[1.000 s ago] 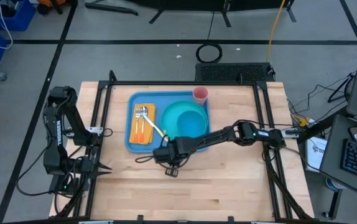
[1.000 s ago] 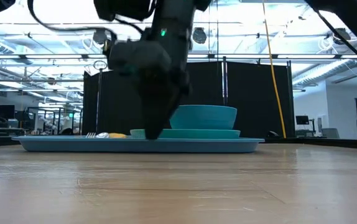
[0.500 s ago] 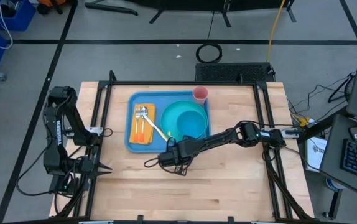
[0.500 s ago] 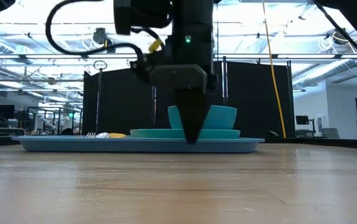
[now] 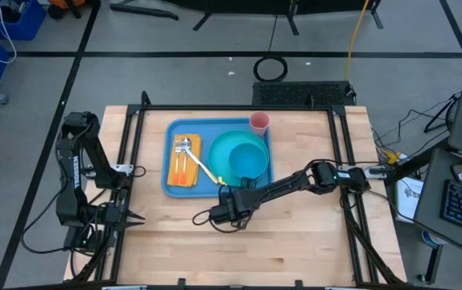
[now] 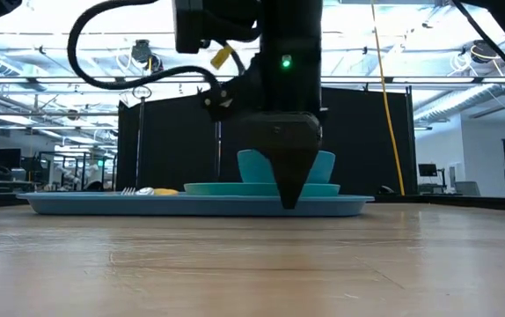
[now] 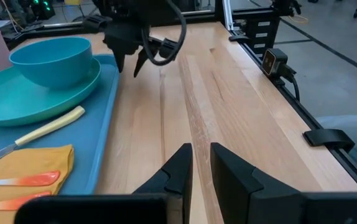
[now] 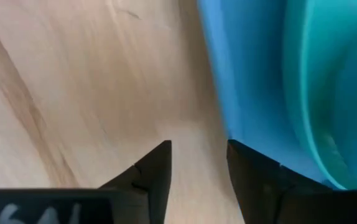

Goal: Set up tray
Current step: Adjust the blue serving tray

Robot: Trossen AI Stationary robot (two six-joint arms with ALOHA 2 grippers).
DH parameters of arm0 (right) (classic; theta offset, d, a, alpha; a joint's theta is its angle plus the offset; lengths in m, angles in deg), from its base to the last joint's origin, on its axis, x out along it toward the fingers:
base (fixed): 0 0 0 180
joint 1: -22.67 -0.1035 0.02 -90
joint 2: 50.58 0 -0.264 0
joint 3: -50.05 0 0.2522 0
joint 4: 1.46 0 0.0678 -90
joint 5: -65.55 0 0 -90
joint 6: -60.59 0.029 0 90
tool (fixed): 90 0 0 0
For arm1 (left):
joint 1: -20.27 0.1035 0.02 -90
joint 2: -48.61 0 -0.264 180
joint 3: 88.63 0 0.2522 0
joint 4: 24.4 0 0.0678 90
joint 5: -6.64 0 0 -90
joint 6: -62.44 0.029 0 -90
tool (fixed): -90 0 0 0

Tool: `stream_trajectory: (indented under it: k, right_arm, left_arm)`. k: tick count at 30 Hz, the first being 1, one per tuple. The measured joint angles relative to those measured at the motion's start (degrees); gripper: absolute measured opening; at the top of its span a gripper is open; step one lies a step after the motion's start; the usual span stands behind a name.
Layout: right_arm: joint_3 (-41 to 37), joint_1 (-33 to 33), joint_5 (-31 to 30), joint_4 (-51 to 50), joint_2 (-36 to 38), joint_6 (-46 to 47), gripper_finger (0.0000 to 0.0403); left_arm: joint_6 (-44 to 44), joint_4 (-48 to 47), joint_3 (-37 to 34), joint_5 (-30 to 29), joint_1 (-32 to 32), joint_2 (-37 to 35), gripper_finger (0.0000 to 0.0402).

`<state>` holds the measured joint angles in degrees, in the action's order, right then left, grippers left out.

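On the wooden worktop (image 5: 295,234), toward its far side and left of centre, lies the tray (image 5: 168,181), light blue, flat, with a low rim. Contents, from the left arm's side to the right arm's side: an orange napkin (image 5: 185,173) carrying a fork (image 5: 179,165) and a spoon (image 5: 187,147) with orange handles; a knife with a pale yellow handle (image 5: 205,168) laid aslant, its handle end reaching the plate; a round teal plate (image 5: 233,145) with a teal bowl (image 5: 249,165) standing on it. A pink cup (image 5: 259,122) stands at the tray's far corner on the right arm's side.

Right gripper (image 5: 233,209): low over bare wood just beside the tray's near edge, pointing downward, holding nothing; its jaws stand parted with a plain gap between them, one finger (image 8: 253,168) close by the tray's rim.

Left gripper (image 7: 200,171): parked near the left edge of the worktop, well apart from the tray, empty; its jaws are narrow, with a slim gap showing between the two fingers.
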<state>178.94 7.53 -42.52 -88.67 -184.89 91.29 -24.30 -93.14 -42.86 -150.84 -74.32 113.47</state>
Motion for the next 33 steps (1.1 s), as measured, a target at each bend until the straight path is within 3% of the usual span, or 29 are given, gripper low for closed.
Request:
stream_trajectory:
  k: [9, 23, 33]
  right_arm:
    - [-0.98, 0.51, -3.81, -4.09, 0.78, 1.29, 0.0164]
    - [-7.16, 3.0, 0.33, 1.76, 1.94, -1.23, 0.0156]
    - [-9.23, 3.64, 1.44, 4.54, 2.19, -1.9, 0.0084]
  left_arm:
    - [-0.02, 0.02, 0.0, 0.0, -0.02, 0.02, 0.0063]
    - [-0.02, 0.13, 0.0, 0.0, -0.03, 0.02, 0.0063]
    - [-0.03, 0.2, 0.0, -0.02, 0.0, 0.02, 0.0063]
